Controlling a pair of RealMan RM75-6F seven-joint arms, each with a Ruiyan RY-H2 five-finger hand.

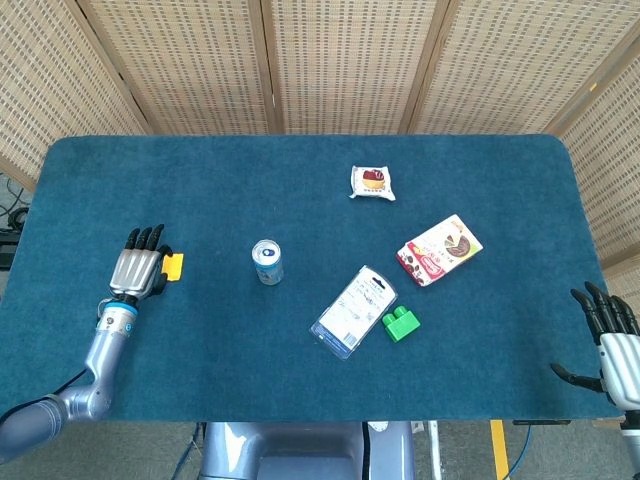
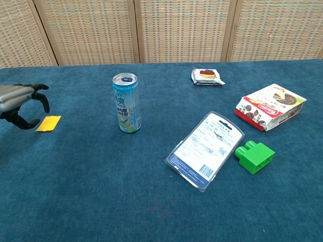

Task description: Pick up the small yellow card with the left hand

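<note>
The small yellow card (image 1: pixel 173 267) (image 2: pixel 49 123) lies flat on the blue table cloth at the left. My left hand (image 1: pixel 138 270) (image 2: pixel 20 103) hovers just to the card's left, fingers apart and a little curled, holding nothing. Its thumb tip sits close to the card's left edge; whether it touches is unclear. My right hand (image 1: pixel 610 340) hovers open at the table's front right corner, far from the card, and shows only in the head view.
A light blue drink can (image 1: pixel 267 262) (image 2: pixel 125 102) stands upright right of the card. Further right lie a blister pack (image 1: pixel 353 311), a green block (image 1: pixel 400 324), a red snack box (image 1: pixel 439 249) and a small wrapped cake (image 1: pixel 372 182).
</note>
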